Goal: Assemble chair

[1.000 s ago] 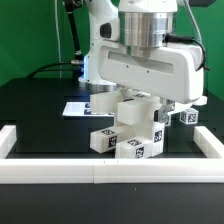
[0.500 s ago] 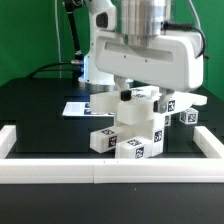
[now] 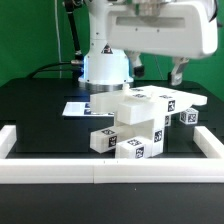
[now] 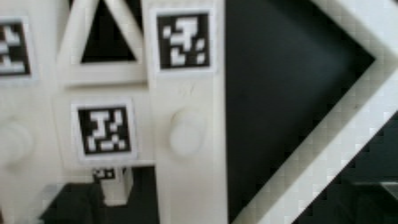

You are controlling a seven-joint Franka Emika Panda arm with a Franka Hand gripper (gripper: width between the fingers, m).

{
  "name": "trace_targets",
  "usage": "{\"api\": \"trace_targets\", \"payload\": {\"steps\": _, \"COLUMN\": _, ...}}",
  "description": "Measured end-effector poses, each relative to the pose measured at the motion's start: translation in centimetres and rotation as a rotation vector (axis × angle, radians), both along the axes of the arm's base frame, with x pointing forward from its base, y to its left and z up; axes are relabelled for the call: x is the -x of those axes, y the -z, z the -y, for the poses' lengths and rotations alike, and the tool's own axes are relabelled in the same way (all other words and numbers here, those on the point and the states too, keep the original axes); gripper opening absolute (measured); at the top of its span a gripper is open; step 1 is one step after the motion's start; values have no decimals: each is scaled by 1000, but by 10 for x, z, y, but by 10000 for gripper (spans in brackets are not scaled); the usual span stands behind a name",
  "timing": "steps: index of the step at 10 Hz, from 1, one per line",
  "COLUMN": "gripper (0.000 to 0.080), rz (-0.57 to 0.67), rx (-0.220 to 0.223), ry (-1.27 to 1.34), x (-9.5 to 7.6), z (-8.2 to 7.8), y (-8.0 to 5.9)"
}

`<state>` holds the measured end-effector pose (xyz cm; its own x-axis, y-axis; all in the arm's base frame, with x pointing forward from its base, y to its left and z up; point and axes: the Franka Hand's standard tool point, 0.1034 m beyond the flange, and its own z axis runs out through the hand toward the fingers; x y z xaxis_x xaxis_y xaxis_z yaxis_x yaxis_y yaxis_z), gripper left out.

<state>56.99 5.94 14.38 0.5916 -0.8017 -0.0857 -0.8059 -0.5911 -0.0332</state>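
Chair (image 3: 135, 118), partly assembled: its tagged white parts are stacked in one cluster beneath the gripper (image 3: 160, 62), clear of it. Gripper spread: wide open; nothing is seen held. Judged roughly midway; further parts are yet to be joined.

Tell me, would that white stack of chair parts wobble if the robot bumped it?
Probably stiff, not floppy: the chair parts look like blocky hard plastic. The flat top piece sticks out past the blocks beneath, so a sideways bump might tip or slide it.
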Motion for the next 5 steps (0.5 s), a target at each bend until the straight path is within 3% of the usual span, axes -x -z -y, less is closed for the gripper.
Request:
{"api": "trace_targets", "payload": {"steps": 2, "gripper": 649, "rz": 9, "rx": -15, "ry": 30, "x": 9, "z": -26, "y": -13}}
{"api": "trace_targets", "payload": {"steps": 5, "gripper": 649, "rz": 10, "rx": -12, "ry": 22, "x": 10, "z": -29, "y": -10}}
